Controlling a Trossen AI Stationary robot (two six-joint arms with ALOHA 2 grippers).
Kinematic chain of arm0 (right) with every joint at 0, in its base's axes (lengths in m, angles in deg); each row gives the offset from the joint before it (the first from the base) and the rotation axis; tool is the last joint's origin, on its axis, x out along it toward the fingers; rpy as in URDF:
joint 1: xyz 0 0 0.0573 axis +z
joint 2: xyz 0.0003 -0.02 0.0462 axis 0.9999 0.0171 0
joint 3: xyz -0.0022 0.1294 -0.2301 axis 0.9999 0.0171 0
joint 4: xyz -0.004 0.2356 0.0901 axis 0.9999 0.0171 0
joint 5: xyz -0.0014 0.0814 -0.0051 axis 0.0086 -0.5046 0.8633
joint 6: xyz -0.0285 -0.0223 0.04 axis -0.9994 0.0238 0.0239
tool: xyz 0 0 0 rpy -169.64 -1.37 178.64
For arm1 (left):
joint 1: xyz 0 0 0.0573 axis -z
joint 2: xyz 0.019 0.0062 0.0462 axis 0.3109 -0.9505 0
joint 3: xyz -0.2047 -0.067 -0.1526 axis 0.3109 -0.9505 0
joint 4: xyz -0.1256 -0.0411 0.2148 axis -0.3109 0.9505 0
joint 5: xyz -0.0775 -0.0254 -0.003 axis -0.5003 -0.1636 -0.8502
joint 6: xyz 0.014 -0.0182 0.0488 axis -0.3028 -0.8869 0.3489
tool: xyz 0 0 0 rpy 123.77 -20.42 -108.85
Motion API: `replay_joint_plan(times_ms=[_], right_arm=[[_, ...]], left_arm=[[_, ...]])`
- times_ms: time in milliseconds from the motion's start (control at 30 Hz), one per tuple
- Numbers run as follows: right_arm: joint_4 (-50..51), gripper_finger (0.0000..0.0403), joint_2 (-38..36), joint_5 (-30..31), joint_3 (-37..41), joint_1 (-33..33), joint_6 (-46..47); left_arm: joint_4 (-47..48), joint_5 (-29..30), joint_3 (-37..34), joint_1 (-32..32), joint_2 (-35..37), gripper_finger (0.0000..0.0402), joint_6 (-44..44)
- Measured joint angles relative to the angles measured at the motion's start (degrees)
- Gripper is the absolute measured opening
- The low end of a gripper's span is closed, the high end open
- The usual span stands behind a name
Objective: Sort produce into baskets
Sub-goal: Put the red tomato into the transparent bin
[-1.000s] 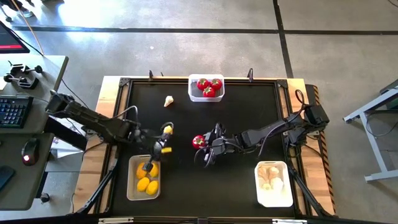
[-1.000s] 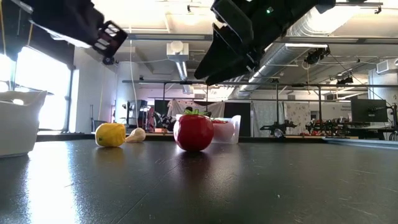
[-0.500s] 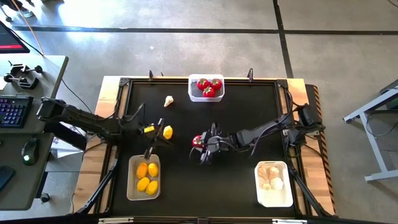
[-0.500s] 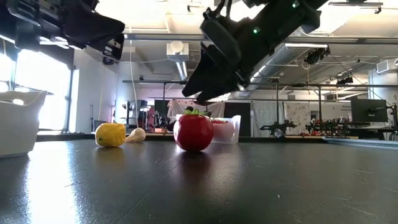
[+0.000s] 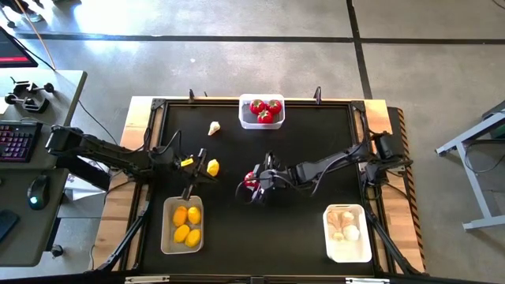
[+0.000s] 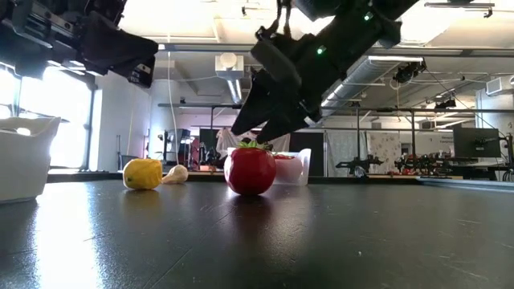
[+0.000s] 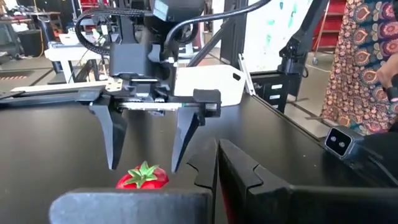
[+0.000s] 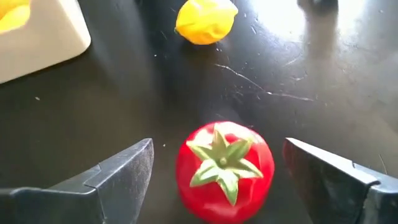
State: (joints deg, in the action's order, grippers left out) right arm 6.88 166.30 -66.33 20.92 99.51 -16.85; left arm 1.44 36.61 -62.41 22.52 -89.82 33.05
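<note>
A red tomato (image 8: pixel 224 165) with a green top stands on the black table (image 5: pixel 308 142), left of the middle. My right gripper (image 8: pixel 214 149) is open and slants down over it, one finger on each side, with gaps showing. A loose lemon (image 5: pixel 212 166) lies left of the tomato and a garlic bulb (image 5: pixel 214 128) lies farther back. My left gripper (image 7: pixel 217 146) is shut and level near the lemon, touching nothing. One basket (image 5: pixel 261 111) at the far edge holds tomatoes, one (image 5: pixel 182 225) at the near left holds lemons, and one (image 5: pixel 347 233) at the near right holds garlic.
The table has a raised frame (image 5: pixel 158 106) around its edges. In the low view the lemon (image 6: pixel 143 173) and garlic (image 6: pixel 175 173) lie left of the tomato (image 6: pixel 250 170). Bare black surface lies between the three baskets. A desk with a keyboard (image 5: pixel 16 142) stands beyond the left edge.
My left gripper has drawn back from over the lemon basket toward the table's left edge and tipped up from pointing down to level. My right gripper has gone down and toward the table's left, so its fingers now flank the tomato. The tomato has stayed put.
</note>
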Motion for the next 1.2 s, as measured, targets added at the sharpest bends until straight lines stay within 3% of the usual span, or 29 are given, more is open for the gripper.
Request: replay_joint_plan(times_ms=[133,467,867,1000,1200], right_arm=[[-0.9,0.0348,3.2,0.6,-1.0,0.0,-4.6],[-0.9,0.0343,6.2,0.2,-1.6,0.0,-2.9],[-0.6,0.0251,3.0,-2.9,-1.6,-0.7,-4.7],[-1.4,0.0250,-1.6,-2.4,-1.6,-4.9,-9.6],[-4.8,0.0249,-3.3,-3.0,-3.0,-16.6,-13.4]], left_arm=[[-0.2,0.4,0.0,-0.1,-0.2,0.0001,2.1],[-0.3,0.5,0.0,-1.0,-0.4,0.0000,1.6],[-0.4,0.7,0.0,-1.1,-0.4,0.0000,1.1],[-1.5,1.0,0.0,-1.1,-0.4,0.0000,0.5],[-4.0,3.9,0.0,-1.1,-0.4,0.0000,0.5]])
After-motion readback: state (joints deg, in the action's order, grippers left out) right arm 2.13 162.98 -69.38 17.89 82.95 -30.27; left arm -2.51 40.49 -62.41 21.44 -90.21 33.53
